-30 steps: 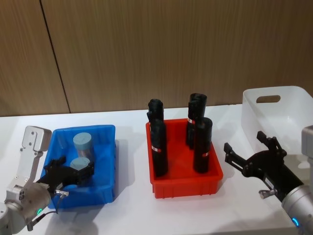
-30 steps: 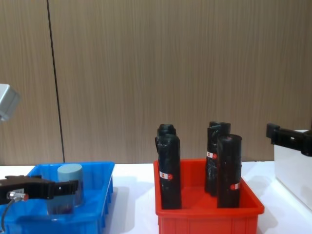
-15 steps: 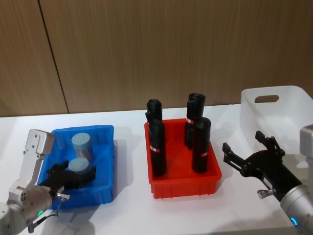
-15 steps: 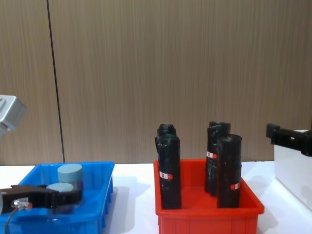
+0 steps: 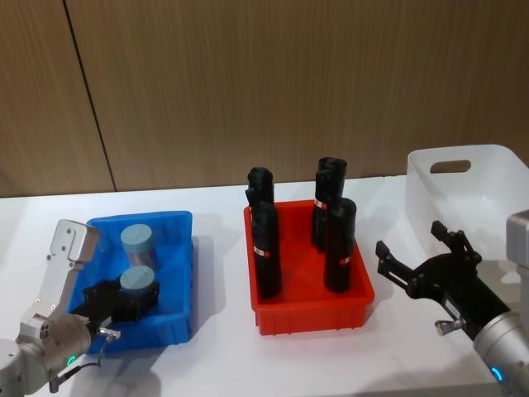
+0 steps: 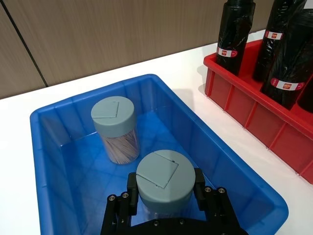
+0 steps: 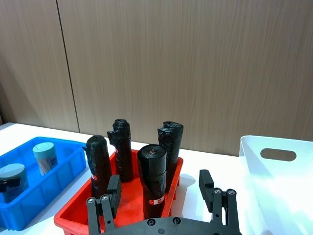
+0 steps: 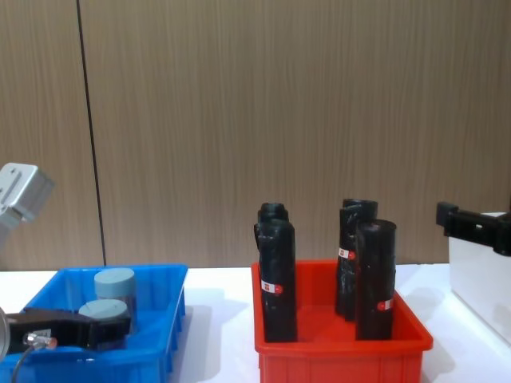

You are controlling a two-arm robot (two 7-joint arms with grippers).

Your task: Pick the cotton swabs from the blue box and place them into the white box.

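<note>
Seen from the head, my left pincer (image 5: 132, 298) sits low in the blue box (image 5: 178, 227), clamped on the near swab jar (image 5: 138, 279), ready to lift. The far swab jar (image 5: 136, 244) stands just behind. My right pincer (image 5: 408, 238) hovers over the counter (image 5: 215, 356) between the red bin (image 5: 314, 318) and the white box (image 5: 496, 165), probably parked near the drop-off. At my left wrist, fingers (image 6: 131, 188) press both sides of the lid, keeping the jar upright. At my right wrist, the jaws stand apart, holding nothing. From the chest, the gripped jar sits below the box rim.
</note>
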